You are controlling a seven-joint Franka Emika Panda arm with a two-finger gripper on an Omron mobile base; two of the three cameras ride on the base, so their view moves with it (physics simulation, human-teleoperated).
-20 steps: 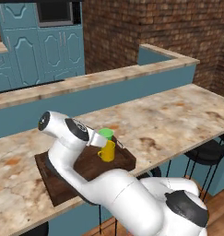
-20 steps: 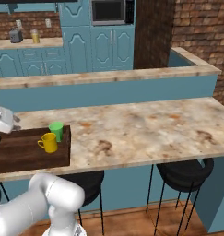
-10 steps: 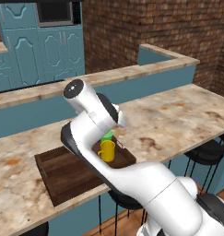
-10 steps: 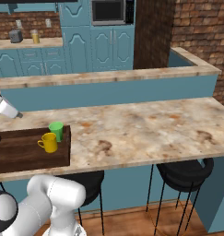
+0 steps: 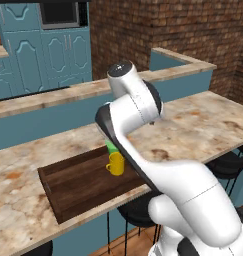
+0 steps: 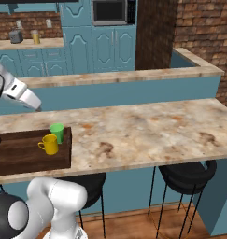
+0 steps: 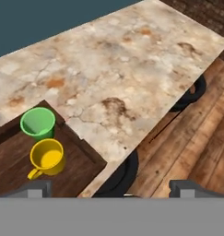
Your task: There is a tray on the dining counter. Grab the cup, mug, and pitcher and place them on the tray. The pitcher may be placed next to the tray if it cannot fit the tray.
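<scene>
With my gripper (image 7: 111, 186) spread wide and empty, the green cup (image 7: 38, 123) and yellow mug (image 7: 48, 157) sit on the tray (image 7: 81, 159) just below-left; the remaining glass pitcher should be heavy, slick, gripped mid-body.

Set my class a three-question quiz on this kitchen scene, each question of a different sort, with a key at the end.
1. True or false: the cup and the mug both stand on the tray.
2. Which colour is the mug? A) green B) yellow C) red
3. Fill in: the pincer, seen in the hand view looking down at the dining counter, is ____ and holds nothing.

Key: 1 true; 2 B; 3 open.
</scene>
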